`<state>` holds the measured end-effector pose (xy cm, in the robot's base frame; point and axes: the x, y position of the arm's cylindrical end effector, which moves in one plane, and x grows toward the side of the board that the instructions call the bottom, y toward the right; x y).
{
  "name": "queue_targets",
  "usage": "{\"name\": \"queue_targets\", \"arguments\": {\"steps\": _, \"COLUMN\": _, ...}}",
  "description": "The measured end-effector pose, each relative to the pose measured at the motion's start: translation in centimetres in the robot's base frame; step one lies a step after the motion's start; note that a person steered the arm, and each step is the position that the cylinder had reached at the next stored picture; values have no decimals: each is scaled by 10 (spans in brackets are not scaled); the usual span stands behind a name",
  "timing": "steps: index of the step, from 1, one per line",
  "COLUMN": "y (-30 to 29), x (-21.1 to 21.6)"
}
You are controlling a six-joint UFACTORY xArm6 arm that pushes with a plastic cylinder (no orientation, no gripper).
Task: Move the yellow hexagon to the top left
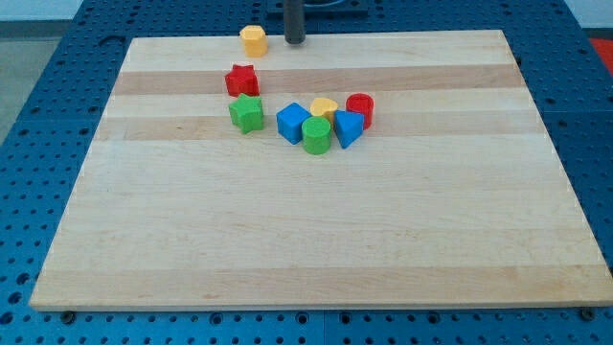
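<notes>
Rod end first: my tip (294, 41) is bare, holding nothing, near the board's (316, 240) far edge, just at 3 o'clock of the yellow hexagon (253, 40), apart from it. That block sits at the top edge, left of centre, so the leftward run at 9 o'clock toward the corner remains. Hexagon looks upright, with no clear long axis; its facing is unclear
</notes>
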<state>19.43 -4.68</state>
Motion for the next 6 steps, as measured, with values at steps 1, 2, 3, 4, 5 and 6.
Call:
{"name": "queue_targets", "arguments": {"steps": 1, "y": -85, "x": -2}}
{"name": "queue_targets", "arguments": {"steps": 2, "y": -136, "x": -2}}
{"name": "queue_targets", "arguments": {"steps": 3, "y": -103, "x": -2}}
{"name": "queue_targets", "arguments": {"steps": 4, "y": -61, "x": 11}}
{"name": "queue_targets", "arguments": {"steps": 5, "y": -76, "x": 32}}
{"name": "queue_targets", "arguments": {"steps": 6, "y": -133, "x": 31}}
